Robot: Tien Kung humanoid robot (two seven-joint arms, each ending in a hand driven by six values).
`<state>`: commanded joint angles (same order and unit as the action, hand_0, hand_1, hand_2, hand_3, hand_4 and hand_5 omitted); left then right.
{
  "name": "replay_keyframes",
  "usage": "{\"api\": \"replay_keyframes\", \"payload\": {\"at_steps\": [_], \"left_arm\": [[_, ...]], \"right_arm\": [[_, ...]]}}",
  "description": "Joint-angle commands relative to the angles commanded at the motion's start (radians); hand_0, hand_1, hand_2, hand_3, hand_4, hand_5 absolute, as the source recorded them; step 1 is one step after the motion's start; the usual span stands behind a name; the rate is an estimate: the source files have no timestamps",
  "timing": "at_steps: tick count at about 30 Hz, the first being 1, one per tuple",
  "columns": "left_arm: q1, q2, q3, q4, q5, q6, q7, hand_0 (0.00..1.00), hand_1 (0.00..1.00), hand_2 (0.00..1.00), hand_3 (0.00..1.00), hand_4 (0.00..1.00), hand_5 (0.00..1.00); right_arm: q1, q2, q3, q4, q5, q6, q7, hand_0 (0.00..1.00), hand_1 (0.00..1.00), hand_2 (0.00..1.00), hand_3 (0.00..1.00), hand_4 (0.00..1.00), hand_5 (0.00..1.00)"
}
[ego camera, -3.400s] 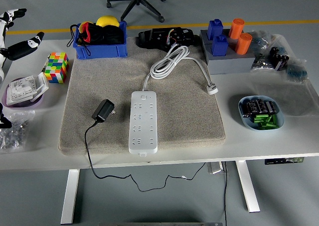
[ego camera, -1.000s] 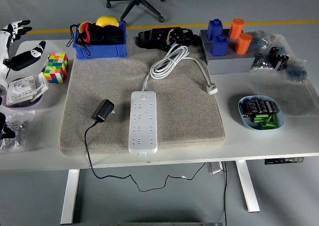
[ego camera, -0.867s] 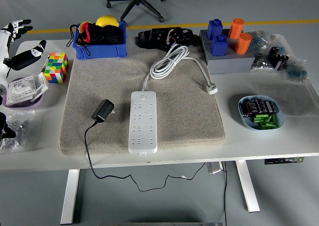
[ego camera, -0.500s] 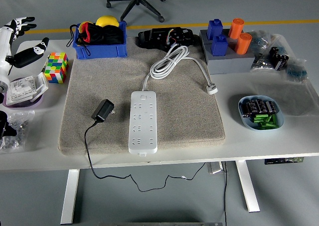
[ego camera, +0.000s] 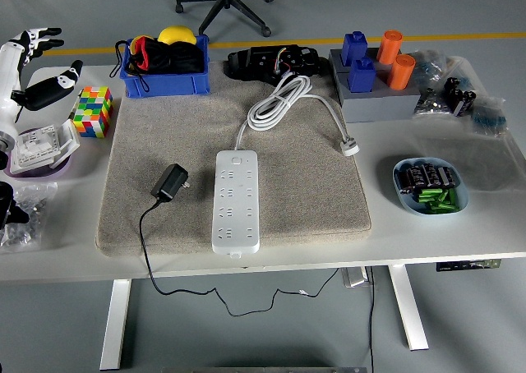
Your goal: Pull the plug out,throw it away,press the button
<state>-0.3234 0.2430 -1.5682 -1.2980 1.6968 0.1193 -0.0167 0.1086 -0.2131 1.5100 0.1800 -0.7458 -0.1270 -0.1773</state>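
Observation:
A white power strip (ego camera: 237,200) lies lengthwise on the grey mat (ego camera: 312,192), its button (ego camera: 237,161) at the far end. Its white cable (ego camera: 279,103) coils behind it and ends in a white plug (ego camera: 350,147). A black plug adapter (ego camera: 170,181) lies on the mat left of the strip, unplugged, its black cord running off the table's front. My left hand (ego camera: 39,65) hovers at the far left edge above the table, fingers spread, holding nothing. The right hand is out of the picture.
A blue bin (ego camera: 164,57) with balls, a colour cube (ego camera: 92,111), a purple dish (ego camera: 37,153) with a white part, and bagged screws (ego camera: 20,213) sit left. Blue and orange blocks (ego camera: 376,61) on a grey base and a blue bowl (ego camera: 431,187) of batteries sit right.
My left hand has drifted slightly right at the far left edge, its fingers spreading wider. Nothing on the mat has moved.

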Motion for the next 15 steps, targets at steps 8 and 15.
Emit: {"api": "replay_keyframes", "payload": {"at_steps": [8,15], "left_arm": [[0.004,-0.001,0.001,-0.011,-0.003,0.0,-0.001,0.83,0.819,0.731,0.756,0.704,0.203],[0.007,-0.003,-0.001,-0.015,-0.003,0.0,0.0,0.829,0.816,0.73,0.758,0.702,0.202]], "right_arm": [[0.001,0.0,0.002,0.0,-0.002,-0.001,-0.001,0.748,0.66,0.644,0.615,0.658,0.48],[0.0,0.001,0.0,0.0,-0.003,0.0,-0.001,0.748,0.66,0.643,0.615,0.658,0.48]]}}
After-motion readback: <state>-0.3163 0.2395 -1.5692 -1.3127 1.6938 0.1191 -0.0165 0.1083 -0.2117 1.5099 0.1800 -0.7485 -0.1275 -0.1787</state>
